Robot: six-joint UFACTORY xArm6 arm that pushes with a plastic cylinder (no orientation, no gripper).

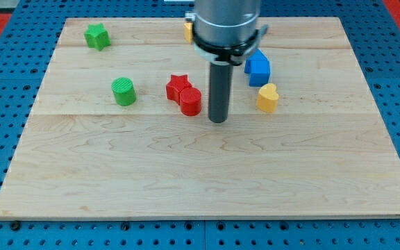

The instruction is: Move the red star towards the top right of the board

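Note:
The red star [177, 86] lies a little above the board's middle, touching a red cylinder [191, 101] at its lower right. My tip [217, 121] rests on the board just right of the red cylinder, a small gap apart from it. The rod rises from there to the arm's grey body at the view's top.
A green star [97, 36] sits at the top left and a green cylinder [123, 92] left of the red star. A blue block [257, 67] and a yellow heart-like block [267, 98] lie right of my tip. A yellow block [187, 30] shows partly behind the arm. The wooden board [207, 180] lies on a blue pegboard.

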